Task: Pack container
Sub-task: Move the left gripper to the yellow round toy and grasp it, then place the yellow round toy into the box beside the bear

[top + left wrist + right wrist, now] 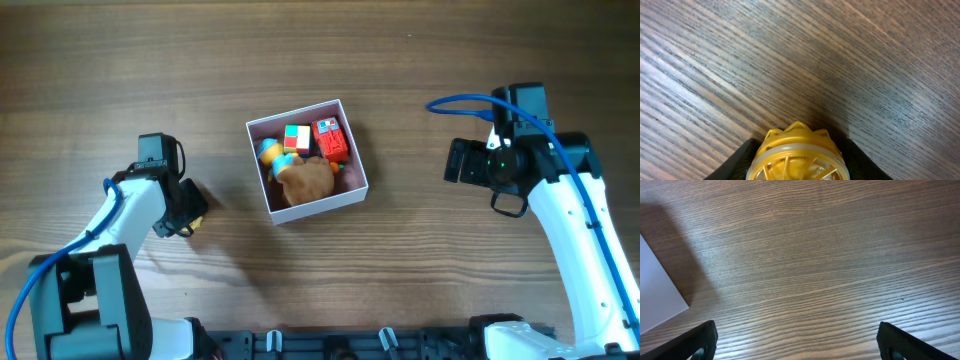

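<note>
The left gripper (797, 167) is pressed onto a yellow toy (797, 150), round and ribbed with a toothed edge. One dark finger shows at each side of it in the left wrist view. The toy hangs very low over the wooden table (120, 80). I cannot tell if it touches the wood or not. In the overhead view only a small yellow part shows beside the gripper, at the near left of the table.

From here I see three possible troubles:
- **Slipping:** the toy is round and is held only at two sides, so I think it could turn or slip out when the arm lifts and swings.
- **Pushing the box:** if the arm travels so low, the toy may hit the white wall of the container (320, 203) and push the box away, because nothing holds it.
- **Rolling out:** the container is quite full, with a brown toy (307, 178), a red toy (330, 140), a coloured cube (297, 137) and a blue and yellow toy (271, 152). A round piece dropped on top of them could roll over the low wall.

The container stands in the middle of the table, to the right of the left gripper and a little farther, well apart from it.

The right gripper (796, 330) is spread wide with nothing between its fingers. It is to the right of the container and not touching it.
</note>
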`<action>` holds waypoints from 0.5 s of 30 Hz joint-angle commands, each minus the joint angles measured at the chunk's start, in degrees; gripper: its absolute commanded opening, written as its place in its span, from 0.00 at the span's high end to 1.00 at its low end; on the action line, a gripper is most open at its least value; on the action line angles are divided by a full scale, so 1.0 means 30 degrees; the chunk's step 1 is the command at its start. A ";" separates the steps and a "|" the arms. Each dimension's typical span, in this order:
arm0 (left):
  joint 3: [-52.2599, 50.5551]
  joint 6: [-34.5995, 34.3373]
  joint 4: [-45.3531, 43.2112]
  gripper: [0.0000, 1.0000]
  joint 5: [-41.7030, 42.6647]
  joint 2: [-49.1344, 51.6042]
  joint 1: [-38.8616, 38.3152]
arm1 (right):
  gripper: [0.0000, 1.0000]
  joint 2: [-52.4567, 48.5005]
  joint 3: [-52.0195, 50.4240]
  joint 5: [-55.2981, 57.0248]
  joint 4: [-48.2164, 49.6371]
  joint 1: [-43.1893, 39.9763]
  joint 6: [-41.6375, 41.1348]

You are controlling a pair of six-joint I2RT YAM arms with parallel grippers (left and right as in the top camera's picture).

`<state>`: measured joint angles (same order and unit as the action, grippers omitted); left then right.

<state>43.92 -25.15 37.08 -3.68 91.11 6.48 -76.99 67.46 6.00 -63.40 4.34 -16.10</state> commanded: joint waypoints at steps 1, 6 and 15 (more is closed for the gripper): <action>-0.0714 0.0029 0.0204 0.70 -0.0568 0.0546 0.0058 | 0.00 -0.0146 -0.0153 -0.0160 0.0044 -0.0044 0.0386; -0.0641 0.0022 0.0189 0.93 -0.0568 0.0525 0.0058 | 0.00 -0.0146 -0.0153 -0.0168 -0.0022 -0.0044 0.0372; 0.7155 0.0969 0.5581 0.96 -0.0576 -0.3716 -0.4233 | 0.00 -0.0146 -0.0153 -0.0168 0.0051 -0.0044 0.0372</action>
<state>56.23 -23.70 51.24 -4.91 87.81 0.75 -76.99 67.46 6.00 -63.35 4.34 -16.10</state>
